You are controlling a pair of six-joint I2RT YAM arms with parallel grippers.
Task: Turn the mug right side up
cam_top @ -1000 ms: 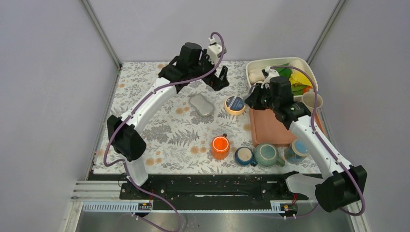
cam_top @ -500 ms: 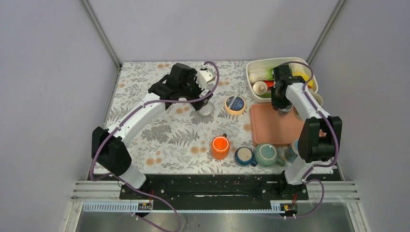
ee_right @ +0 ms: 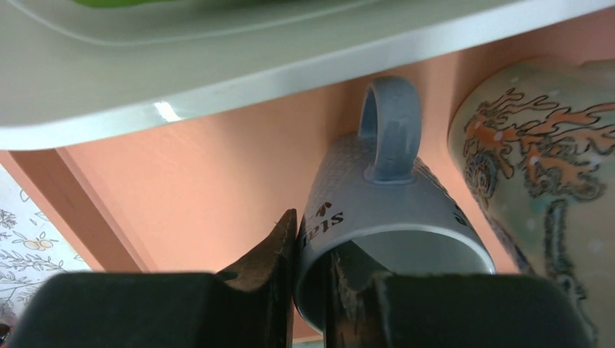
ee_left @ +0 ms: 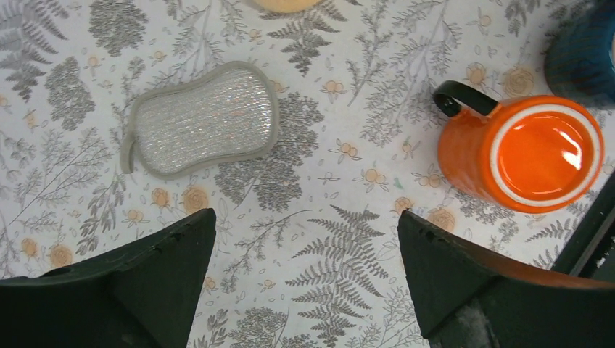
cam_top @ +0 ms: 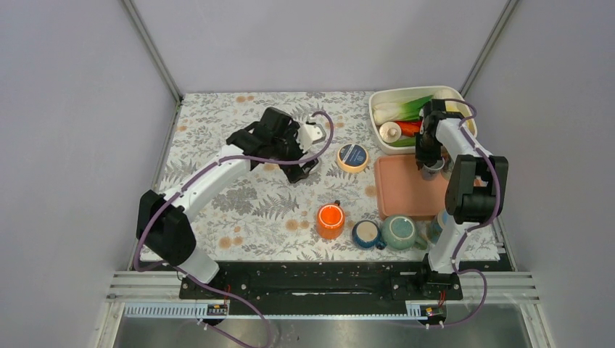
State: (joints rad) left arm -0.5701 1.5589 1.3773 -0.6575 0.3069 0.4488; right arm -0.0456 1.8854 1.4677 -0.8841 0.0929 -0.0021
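A grey mug (ee_right: 391,196) with dark lettering stands upright on the pink tray (ee_right: 217,188), its opening toward the wrist camera and its handle pointing away. My right gripper (ee_right: 312,254) is shut on its rim, one finger inside and one outside. In the top view this gripper (cam_top: 433,165) is at the middle of the tray's back edge, next to the white bin (cam_top: 381,109). My left gripper (ee_left: 304,246) is open and empty above the patterned tablecloth, between a grey sponge (ee_left: 203,119) and an orange mug (ee_left: 529,156).
A cream mug with a dragon pattern (ee_right: 537,167) stands right beside the grey mug. The white bin's rim (ee_right: 217,65) overhangs close behind. A tape roll (cam_top: 352,156), a blue mug (cam_top: 366,233) and a teal mug (cam_top: 399,232) sit on the table.
My right arm swung from the tray's left side to the middle of its back edge, carrying the grey mug. My left arm came forward from the back and lowered over the sponge.
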